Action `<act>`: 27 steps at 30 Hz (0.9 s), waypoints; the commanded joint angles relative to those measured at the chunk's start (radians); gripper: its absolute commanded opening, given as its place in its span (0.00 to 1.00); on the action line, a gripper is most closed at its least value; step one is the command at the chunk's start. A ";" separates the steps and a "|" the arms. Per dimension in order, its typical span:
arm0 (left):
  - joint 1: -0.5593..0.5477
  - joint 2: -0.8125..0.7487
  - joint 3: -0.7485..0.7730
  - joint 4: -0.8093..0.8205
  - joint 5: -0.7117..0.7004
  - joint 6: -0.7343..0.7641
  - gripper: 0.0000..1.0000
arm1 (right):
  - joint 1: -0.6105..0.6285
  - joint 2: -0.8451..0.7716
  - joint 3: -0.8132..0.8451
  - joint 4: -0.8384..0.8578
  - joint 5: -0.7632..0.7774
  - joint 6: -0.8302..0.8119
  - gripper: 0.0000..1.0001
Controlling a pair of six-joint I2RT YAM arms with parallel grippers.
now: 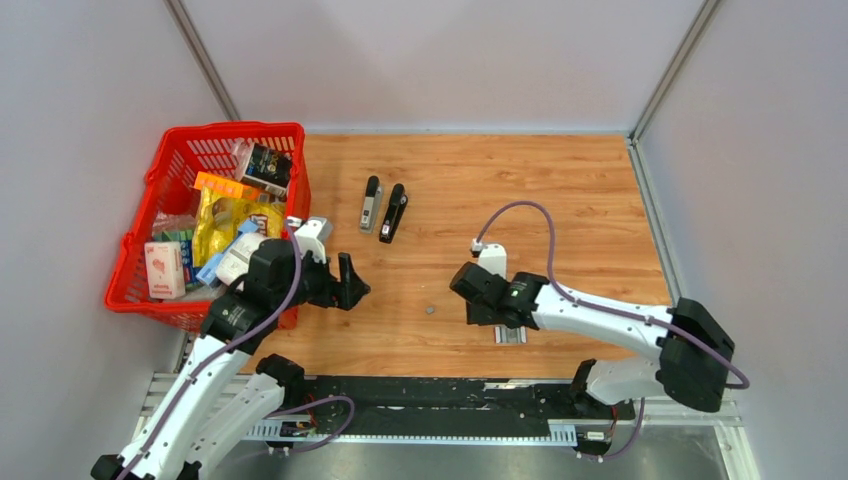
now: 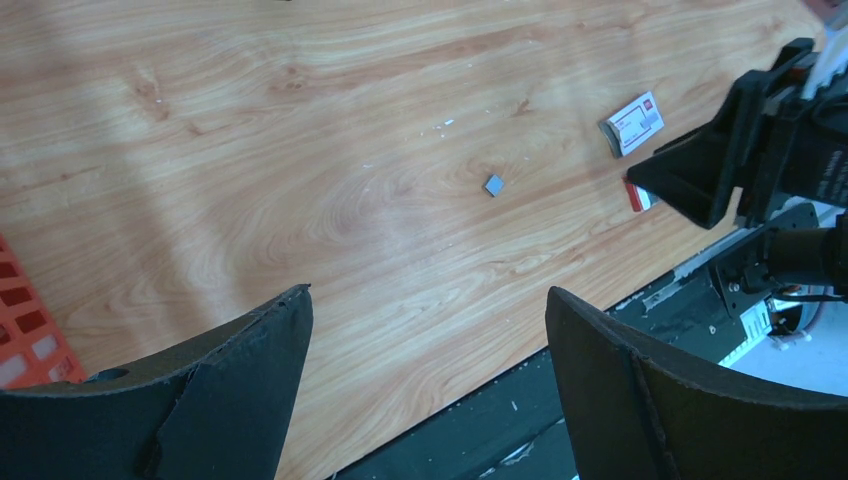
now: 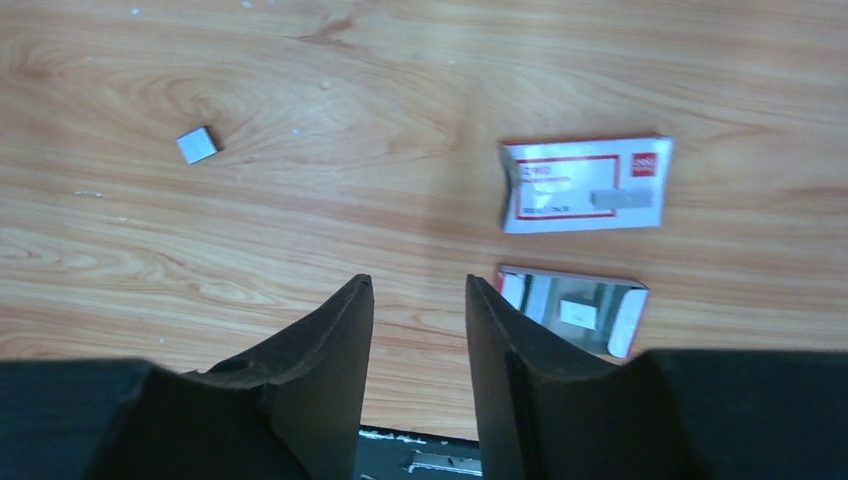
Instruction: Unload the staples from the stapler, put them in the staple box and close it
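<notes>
Though tiny in the top view, the staples (image 3: 197, 145) read clearly from the right wrist: one squarish, ribbed, silvery-grey bit lying flat on the wood-grain table (image 1: 580, 200), between the two grippers and touching neither. Far centre, well apart from it, lie a silver-topped stapler (image 1: 371, 203) and a plain black stapler (image 1: 393, 212), side by side, both long and narrow. A white-and-red cardboard sleeve (image 3: 585, 183) lies flat near the right gripper (image 3: 417, 285). Can't tell if the grey patch on it is print or metal. Just beside it is a shiny open tray (image 3: 572, 308), its near edge cut off by the black finger, with a small pale piece inside that is too blurred to name. The red plastic lattice basket (image 1: 230, 130) at the left holds jumbled packets, hard to sort out. The left arm is bent at the elbow beside the basket, wrist pointing toward table centre; the left gripper (image 2: 428, 300) has its jaws spread wide and holds nothing. The right arm stretches low along the near edge, with a narrow gap between its jaws and nothing in it.
</notes>
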 commanded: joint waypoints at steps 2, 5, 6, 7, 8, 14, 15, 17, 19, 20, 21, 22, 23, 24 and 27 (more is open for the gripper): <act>0.003 -0.016 -0.007 0.029 0.001 0.004 0.93 | 0.060 0.135 0.124 0.083 -0.020 -0.069 0.47; 0.003 -0.018 -0.003 0.029 -0.002 0.002 0.93 | 0.084 0.226 0.181 0.115 -0.026 -0.102 0.50; 0.003 -0.018 -0.005 0.029 -0.002 0.002 0.93 | 0.090 0.249 0.195 0.127 -0.025 -0.115 0.51; 0.003 -0.016 -0.005 0.030 -0.003 0.002 0.93 | 0.092 0.267 0.206 0.143 -0.029 -0.127 0.52; 0.003 -0.019 -0.005 0.029 -0.003 0.002 0.93 | 0.092 0.287 0.213 0.156 -0.033 -0.136 0.53; 0.003 -0.030 -0.007 0.029 -0.006 0.002 0.94 | 0.092 0.393 0.278 0.207 -0.072 -0.182 0.54; 0.003 -0.033 -0.005 0.030 -0.006 0.002 0.93 | 0.092 0.405 0.286 0.213 -0.077 -0.187 0.54; 0.003 -0.031 -0.007 0.030 -0.008 0.002 0.94 | 0.092 0.436 0.302 0.222 -0.086 -0.197 0.54; 0.003 -0.031 -0.007 0.030 -0.006 0.002 0.94 | 0.090 0.457 0.321 0.226 -0.091 -0.210 0.54; 0.003 -0.031 -0.005 0.029 -0.006 0.002 0.94 | 0.092 0.468 0.329 0.226 -0.092 -0.214 0.54; 0.003 -0.031 -0.003 0.027 -0.008 0.002 0.94 | 0.093 0.479 0.339 0.223 -0.091 -0.219 0.54; 0.003 -0.031 -0.005 0.029 -0.008 0.002 0.94 | 0.092 0.488 0.345 0.223 -0.091 -0.222 0.54; 0.003 -0.033 -0.005 0.029 -0.008 0.002 0.94 | 0.092 0.496 0.349 0.224 -0.091 -0.225 0.53; 0.003 -0.033 -0.005 0.029 -0.008 0.002 0.94 | 0.092 0.502 0.350 0.226 -0.091 -0.227 0.52; 0.003 -0.033 -0.005 0.029 -0.008 0.002 0.94 | 0.090 0.516 0.350 0.232 -0.091 -0.233 0.52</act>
